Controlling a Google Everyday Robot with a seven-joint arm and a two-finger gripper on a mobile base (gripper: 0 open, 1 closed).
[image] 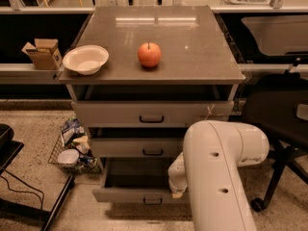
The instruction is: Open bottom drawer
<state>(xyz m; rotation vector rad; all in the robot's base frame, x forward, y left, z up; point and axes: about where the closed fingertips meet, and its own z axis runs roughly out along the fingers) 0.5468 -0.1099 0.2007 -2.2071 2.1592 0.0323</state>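
The bottom drawer point(130, 195) is the lowest of three grey drawers in the cabinet. It stands pulled out, and its dark inside shows. Its small black bar handle point(152, 200) is on the front. My white arm point(216, 172) reaches down at the drawer's right end. The gripper point(176, 189) is at the drawer's right front corner, mostly hidden behind the arm's wrist.
The middle drawer point(144, 147) and top drawer point(149, 113) sit above it. A red apple point(149, 54) and a white bowl point(85, 59) rest on the cabinet top point(202, 47). A wire basket of clutter point(74, 148) stands to the left, and a black chair point(281, 129) to the right.
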